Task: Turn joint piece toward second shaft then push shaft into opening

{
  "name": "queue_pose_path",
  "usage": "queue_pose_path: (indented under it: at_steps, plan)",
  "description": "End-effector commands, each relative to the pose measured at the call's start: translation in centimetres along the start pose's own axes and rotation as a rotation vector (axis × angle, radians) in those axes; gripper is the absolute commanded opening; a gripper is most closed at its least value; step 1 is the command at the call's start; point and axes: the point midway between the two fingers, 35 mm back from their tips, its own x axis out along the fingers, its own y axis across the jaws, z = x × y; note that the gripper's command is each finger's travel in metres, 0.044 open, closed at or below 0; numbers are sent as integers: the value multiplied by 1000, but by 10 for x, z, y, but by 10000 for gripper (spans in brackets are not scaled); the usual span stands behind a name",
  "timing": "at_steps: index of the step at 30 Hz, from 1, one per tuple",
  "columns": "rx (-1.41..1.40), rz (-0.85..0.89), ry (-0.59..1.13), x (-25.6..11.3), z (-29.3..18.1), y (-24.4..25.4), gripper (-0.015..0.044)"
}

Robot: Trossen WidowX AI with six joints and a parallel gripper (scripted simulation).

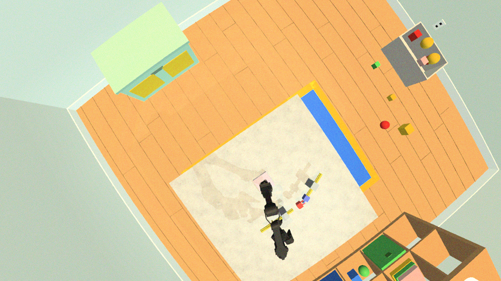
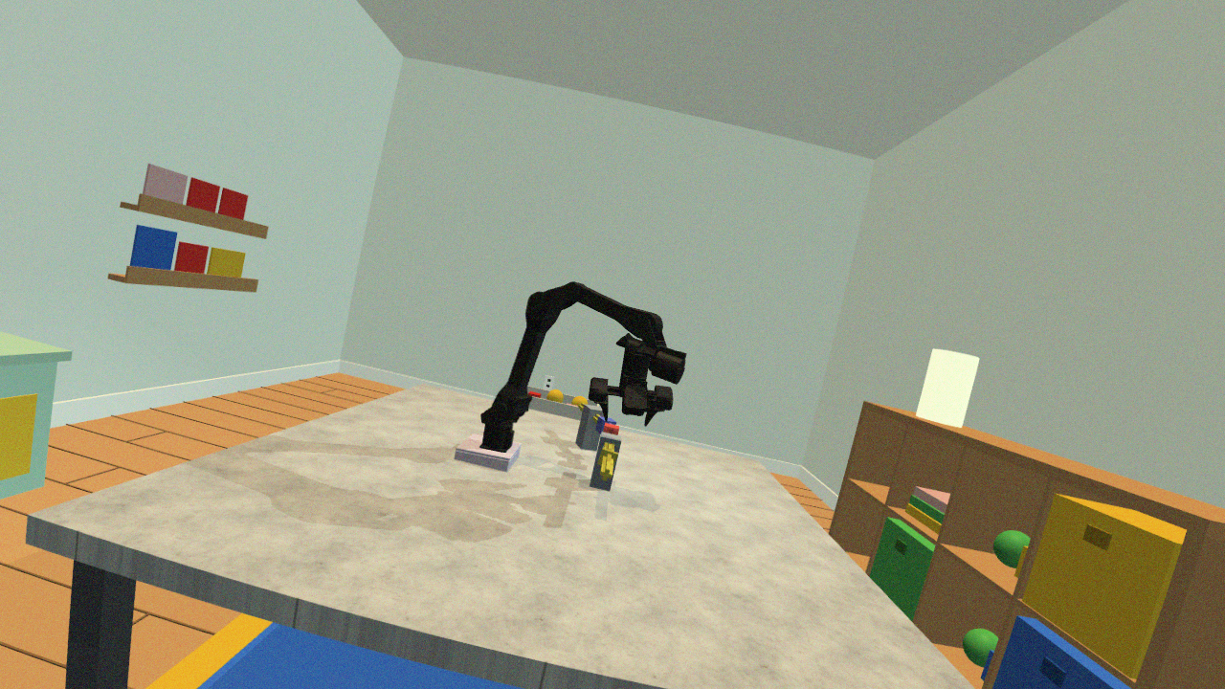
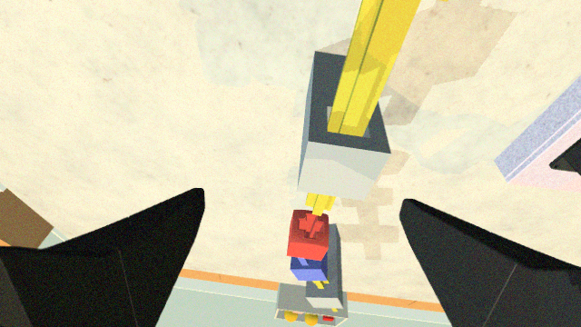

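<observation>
The red joint piece (image 1: 299, 204) (image 2: 611, 428) (image 3: 307, 249) is hinged to the blue piece (image 1: 306, 198) (image 3: 310, 273) on the first shaft (image 1: 318, 177), fixed in the far grey block (image 1: 314, 186) (image 2: 587, 431) (image 3: 333, 259). Its cross-shaped opening faces the yellow second shaft (image 1: 267, 227) (image 2: 608, 462) (image 3: 374, 59). That shaft passes through the near grey block (image 1: 282, 210) (image 3: 342, 168); a small gap parts its tip from the red piece in the top view. My gripper (image 2: 627, 421) (image 3: 305, 203) is wide open and empty, above the second shaft's outer side; the arm hides part of this shaft in the top view.
The arm's pale pink base (image 1: 261, 177) (image 2: 486, 454) (image 3: 540, 154) stands beside the blocks on the pale table (image 1: 224, 194) (image 2: 343, 548). A wooden shelf unit (image 1: 405, 216) (image 2: 890, 419) stands beyond the table edge, with bins and balls.
</observation>
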Motion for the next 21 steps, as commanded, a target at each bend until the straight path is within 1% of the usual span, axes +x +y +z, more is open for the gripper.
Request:
queue_pose_path:
  at_steps: [1, 5, 7, 15, 21]
  plan:
    - [-33, 24, -55, -27, 57, -3, 440]
    - [-79, 34, -110, -56, 121, -22, 440]
    - [-93, 33, -127, -65, 141, -32, 440]
    - [-93, 29, -132, -66, 144, -33, 440]
    - [-22, -81, -256, -38, 154, -32, 440]
